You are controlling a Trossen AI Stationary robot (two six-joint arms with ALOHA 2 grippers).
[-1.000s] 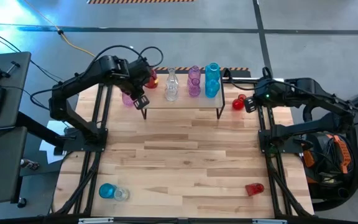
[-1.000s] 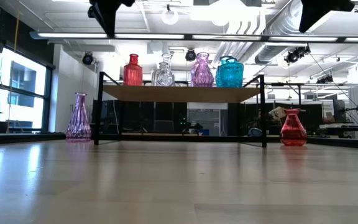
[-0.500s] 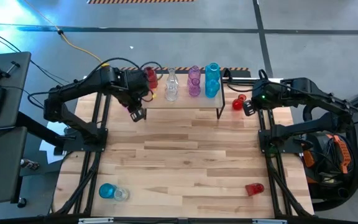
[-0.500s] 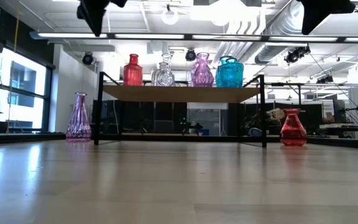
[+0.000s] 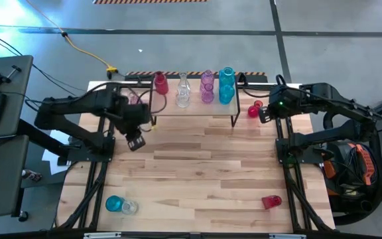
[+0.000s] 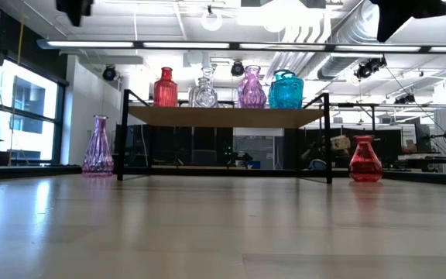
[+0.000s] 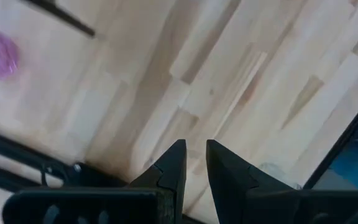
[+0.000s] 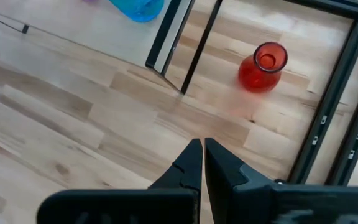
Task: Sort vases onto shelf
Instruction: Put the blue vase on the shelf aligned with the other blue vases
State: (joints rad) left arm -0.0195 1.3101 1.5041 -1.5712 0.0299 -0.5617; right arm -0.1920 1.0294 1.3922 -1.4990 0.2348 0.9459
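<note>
The shelf (image 5: pixel 194 110) stands at the table's far edge and bears a red vase (image 5: pixel 158 83), a clear one (image 5: pixel 183 93), a pink-purple one (image 5: pixel 207 87) and a teal one (image 5: pixel 226 85), all upright. Another pink-purple vase (image 6: pixel 97 146) stands on the table left of the shelf. A red vase (image 8: pixel 263 65) stands right of it. My left gripper (image 5: pixel 136 141) hangs above bare table in front of the shelf's left end, with a narrow gap between its fingers (image 7: pixel 195 152) and nothing in it. My right gripper (image 8: pixel 203 146) is shut and empty, close to the red vase on the table.
Near the table's front edge, a teal vase (image 5: pixel 114 203) and a clear vase (image 5: pixel 130 206) sit together at the left. A red vase (image 5: pixel 271 200) lies at the right. Bare planks fill the middle of the table. Black frame rails run along both table sides.
My left gripper has drawn away from the shelf's left end toward the table's near edge and slightly left, sinking a little. The vases have stayed where they were.
</note>
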